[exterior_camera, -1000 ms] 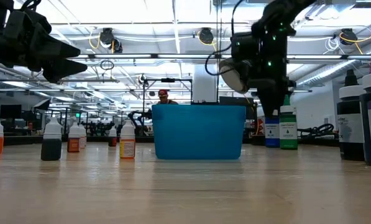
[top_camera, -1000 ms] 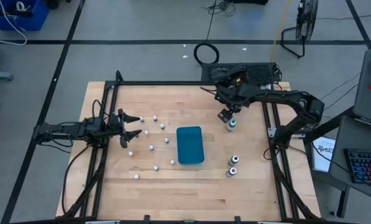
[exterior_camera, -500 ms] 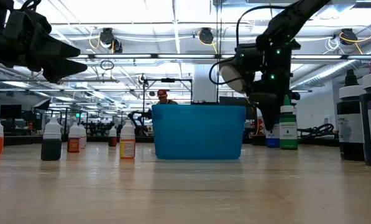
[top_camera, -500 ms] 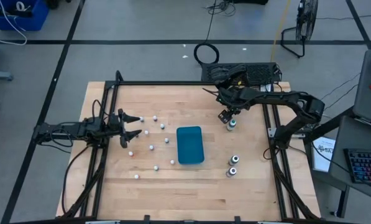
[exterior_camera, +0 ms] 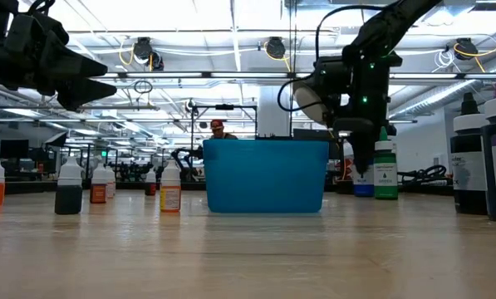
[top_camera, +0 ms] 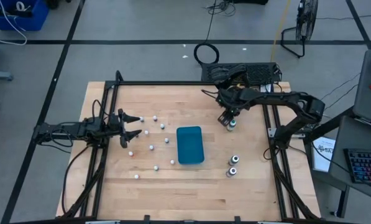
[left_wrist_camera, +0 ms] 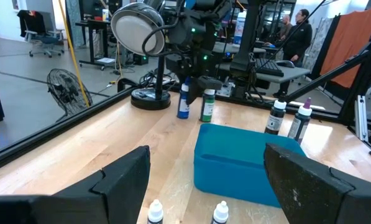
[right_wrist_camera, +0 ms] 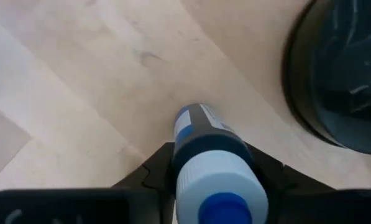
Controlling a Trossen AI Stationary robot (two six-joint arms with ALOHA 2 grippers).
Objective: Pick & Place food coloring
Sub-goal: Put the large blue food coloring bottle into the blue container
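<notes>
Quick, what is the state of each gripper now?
Left gripper: open, holding nothing.
Right gripper: shut on the blue bottle.

Both arms are dark, nearly black, built of slim jointed links with loose black cables looped alongside them. The left arm (top_camera: 67,130) ends in the left hand (top_camera: 130,126), whose two fingers (left_wrist_camera: 120,180) are broad, matte black, angular plates with bevelled edges. The right arm (top_camera: 284,102) is the same dark build, with a thick elbow housing and cable runs along its upper link. Behind its wrist is a lamp's round, pale, dish-like head (exterior_camera: 307,101) ringed by a black cable loop, and small green lights (exterior_camera: 365,100) glow on the housing just beside it. The right hand (top_camera: 228,118) carries black, wedge-shaped fingers (right_wrist_camera: 157,171) with smooth faces.
</notes>
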